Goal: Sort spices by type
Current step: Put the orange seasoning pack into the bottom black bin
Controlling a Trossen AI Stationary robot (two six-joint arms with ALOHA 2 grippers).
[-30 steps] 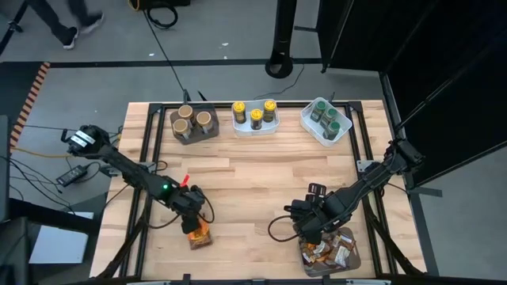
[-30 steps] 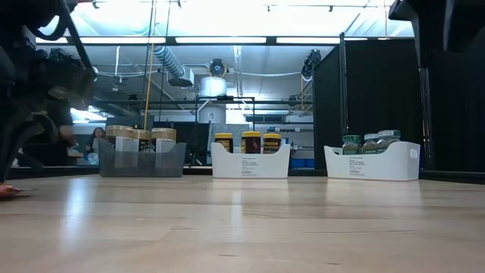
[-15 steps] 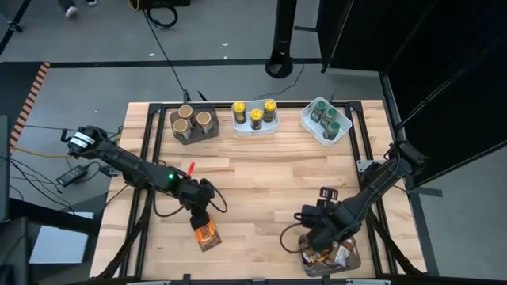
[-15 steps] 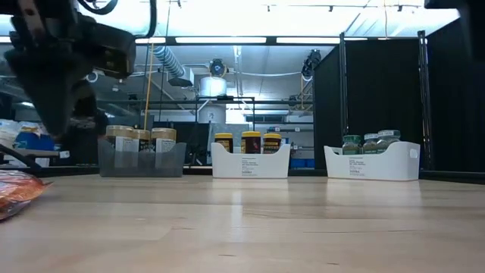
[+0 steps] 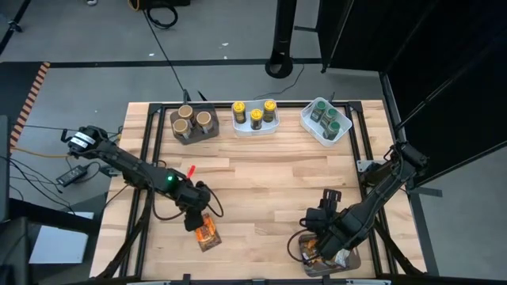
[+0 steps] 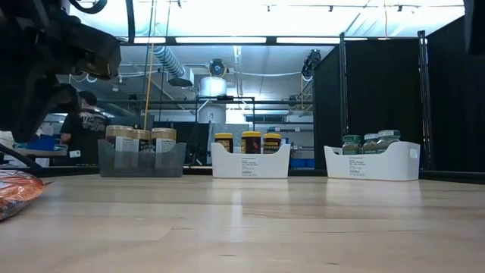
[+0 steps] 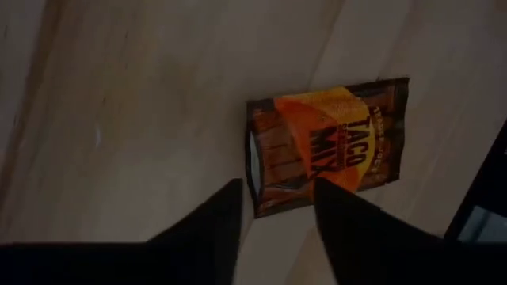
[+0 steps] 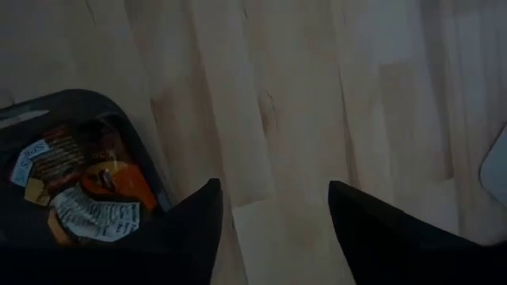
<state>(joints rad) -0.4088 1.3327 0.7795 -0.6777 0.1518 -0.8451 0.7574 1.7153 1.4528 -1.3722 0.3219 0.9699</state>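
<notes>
An orange and brown taco-mix packet (image 7: 329, 142) lies flat on the table near its front left; it also shows in the high view (image 5: 207, 236) and the low view (image 6: 17, 194). My left gripper (image 7: 277, 202) is open just above the packet's one short edge and touches nothing. My right gripper (image 8: 269, 214) is open and empty over the near-right part of the table (image 5: 321, 240), beside a dark bin (image 8: 87, 99) that holds several packets (image 8: 95, 198). Jars with tan (image 5: 192, 121), yellow (image 5: 255, 115) and green lids (image 5: 326, 119) stand in three containers at the far edge.
The grey bin and two white trays of jars line the far edge, as the low view shows (image 6: 250, 163). The dark packet bin (image 5: 356, 261) sits at the near right corner. Bare wood lies between the two arms. A person shows in the room beyond the table (image 6: 79, 125).
My left gripper has set the packet down a little farther toward the table's right, let it go and risen off it; the packet now lies flat on the table. My right gripper has moved toward the near right corner, beside the packet bin.
</notes>
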